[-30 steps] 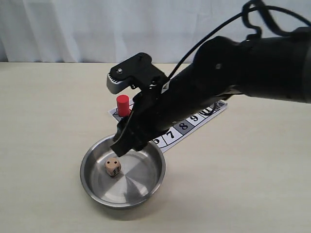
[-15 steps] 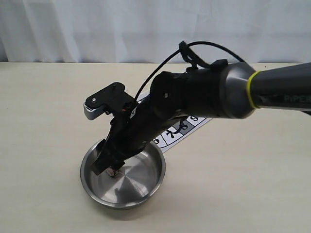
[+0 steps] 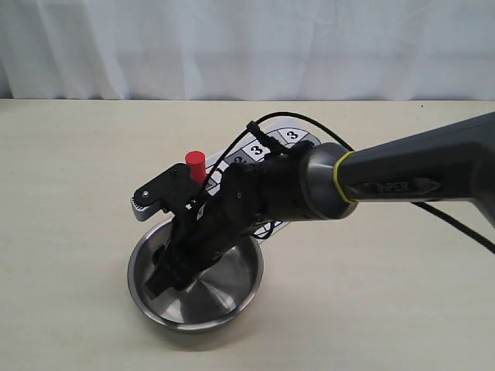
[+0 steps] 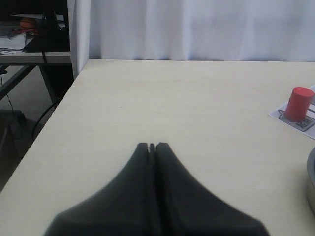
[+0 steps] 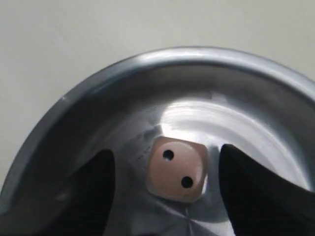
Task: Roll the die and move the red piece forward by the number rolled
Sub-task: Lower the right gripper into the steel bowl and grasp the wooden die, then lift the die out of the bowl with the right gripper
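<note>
The pale die (image 5: 177,169) lies on the floor of the steel bowl (image 5: 197,64) with two black pips facing the right wrist camera. My right gripper (image 5: 167,177) is open, one dark finger on each side of the die, with gaps to it. In the exterior view that gripper (image 3: 166,274) reaches down into the bowl (image 3: 244,290) and hides the die. The red piece (image 3: 196,166) stands upright on the numbered strip behind the bowl, and also shows in the left wrist view (image 4: 299,103). My left gripper (image 4: 152,146) is shut and empty over bare table.
The white numbered strip (image 3: 290,137) runs back and right from the bowl, partly under the right arm. A black cable loops over that arm. The table's edge (image 4: 44,147) and a shelf stand (image 4: 39,44) lie beyond the left gripper.
The right arm has swung down and left into the bowl, its gripper lowering from the rim to around the die. The red piece shows again behind the arm.
</note>
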